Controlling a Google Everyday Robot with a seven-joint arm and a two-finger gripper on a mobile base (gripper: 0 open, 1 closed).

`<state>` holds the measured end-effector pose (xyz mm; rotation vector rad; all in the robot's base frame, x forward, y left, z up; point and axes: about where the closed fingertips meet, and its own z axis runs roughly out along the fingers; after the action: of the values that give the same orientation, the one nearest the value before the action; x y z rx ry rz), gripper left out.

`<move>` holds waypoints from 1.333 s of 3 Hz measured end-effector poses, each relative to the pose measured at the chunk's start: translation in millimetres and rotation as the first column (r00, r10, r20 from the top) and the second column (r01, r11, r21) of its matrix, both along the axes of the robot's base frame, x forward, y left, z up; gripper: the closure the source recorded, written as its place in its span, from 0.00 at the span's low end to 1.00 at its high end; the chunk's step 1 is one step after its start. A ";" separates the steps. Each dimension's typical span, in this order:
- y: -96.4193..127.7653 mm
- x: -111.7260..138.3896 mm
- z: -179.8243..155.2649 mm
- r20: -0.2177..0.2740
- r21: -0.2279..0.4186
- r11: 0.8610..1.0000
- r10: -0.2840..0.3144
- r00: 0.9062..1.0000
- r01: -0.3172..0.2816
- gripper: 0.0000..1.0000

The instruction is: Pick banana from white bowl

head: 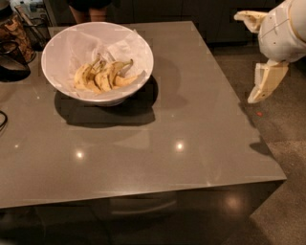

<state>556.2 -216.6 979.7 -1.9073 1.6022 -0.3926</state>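
The white bowl (57,52) stands on the grey table at the back left, lined with crumpled white paper. Several spotted yellow bananas lie bunched in it. The banana (111,75) is among them, curved, with a dark tip pointing right. My gripper (266,84) hangs from the white arm (282,33) at the far right. It is beyond the table's right edge, above the floor, far from the bowl and holding nothing that I can see.
The grey table (191,143) has its right edge close under the arm and its front edge near the camera. A dark round vessel (10,67) and patterned items (16,31) stand at the far left. A person's legs (88,12) show behind the table.
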 end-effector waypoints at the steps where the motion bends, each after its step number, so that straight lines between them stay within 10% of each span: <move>1: 1.4 1.5 -2.3 0.016 -0.047 0.997 0.064 0.998 -0.064 0.00; 4: 80.2 39.1 47.1 0.109 -0.275 0.928 0.288 0.951 -0.250 0.00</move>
<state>595.2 -136.3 1026.8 -2.2022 1.2175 -0.6341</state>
